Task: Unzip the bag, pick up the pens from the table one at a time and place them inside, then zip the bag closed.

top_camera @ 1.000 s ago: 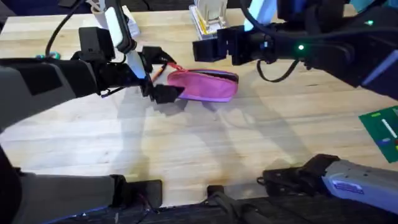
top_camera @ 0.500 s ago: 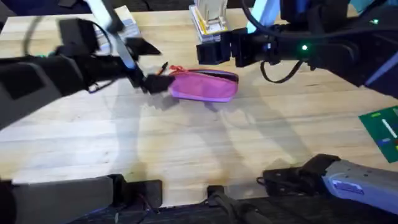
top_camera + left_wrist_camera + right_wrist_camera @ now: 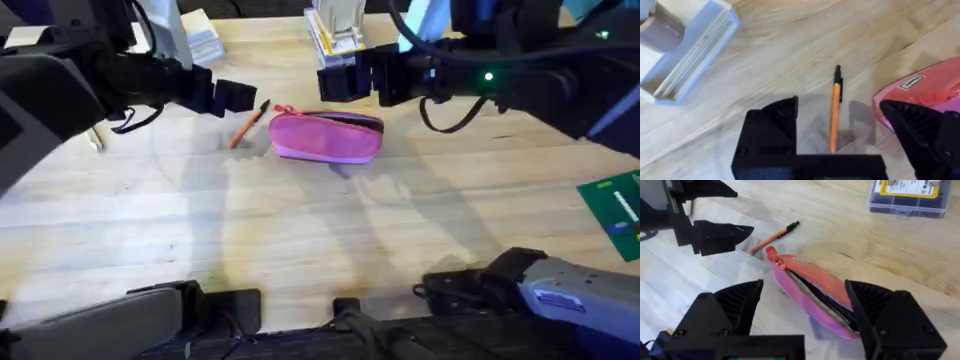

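- Nearest to us in the overhead view, we see the table (image 3: 300, 250), light butcher-block wood with long plank seams, and dark arm parts along the near edge.
- At the right edge lies a flat green card-like item (image 3: 615, 210); we cannot tell what it is.
- Farther in, near the middle, lies the bag (image 3: 327, 136), an oblong pink fabric pouch, soft and rounded. From the right wrist we see its zipper gaping along the top, with a dark lining inside and a small red pull tab (image 3: 771, 254) at the end toward the pen.
- Just beside that end, 1 pen (image 3: 249, 125) lies flat on the wood at a slant: a thin orange barrel with a black tip, apart from the pouch and touched by nothing.
- The left gripper (image 3: 232, 96) hangs above the pen, its 2 black fingers spread wide and grasping nothing; in the left wrist view the pen (image 3: 835, 110) lies between them, below.
- The right gripper (image 3: 335, 78) hovers over the far side of the pouch, its black fingers released and wide apart, the bag (image 3: 812, 292) framed between them.
- Beyond, at the far edge, stand a clear plastic box (image 3: 335, 30) with a yellow label and a pale stack of cards (image 3: 200, 38), both clear of the pouch.
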You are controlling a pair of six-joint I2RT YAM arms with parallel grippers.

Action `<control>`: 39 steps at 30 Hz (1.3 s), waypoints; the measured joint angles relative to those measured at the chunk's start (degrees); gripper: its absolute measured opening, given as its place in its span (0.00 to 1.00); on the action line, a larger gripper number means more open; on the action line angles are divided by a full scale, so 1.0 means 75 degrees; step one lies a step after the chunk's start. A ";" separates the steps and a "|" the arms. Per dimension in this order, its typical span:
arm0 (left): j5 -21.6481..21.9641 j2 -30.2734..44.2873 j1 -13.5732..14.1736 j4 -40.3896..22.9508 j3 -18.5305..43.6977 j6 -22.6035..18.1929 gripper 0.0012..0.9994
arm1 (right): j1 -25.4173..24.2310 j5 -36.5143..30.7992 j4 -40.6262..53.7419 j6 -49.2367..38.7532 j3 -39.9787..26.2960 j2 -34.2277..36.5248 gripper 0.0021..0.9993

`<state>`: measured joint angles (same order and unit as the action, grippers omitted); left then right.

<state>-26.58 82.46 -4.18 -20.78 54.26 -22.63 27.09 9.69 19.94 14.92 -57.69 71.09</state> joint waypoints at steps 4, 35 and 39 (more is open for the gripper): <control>0.0549 0.0005 0.0152 -0.0060 0.0000 0.0054 0.99 | 0.0000 -0.0049 -0.0002 -0.0003 -0.0001 0.0001 1.00; 0.1351 0.2136 0.0823 -0.0186 0.0227 0.0072 0.99 | 0.0000 -0.0212 0.0000 0.0000 0.0000 0.0000 1.00; 0.1351 0.2136 0.0823 -0.0204 0.0234 0.0072 0.99 | 0.0000 -0.0212 -0.0003 0.0000 0.0000 0.0002 1.00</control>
<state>-16.45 98.48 2.00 -22.31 56.01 -22.09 27.09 8.10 19.92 14.92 -57.69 71.11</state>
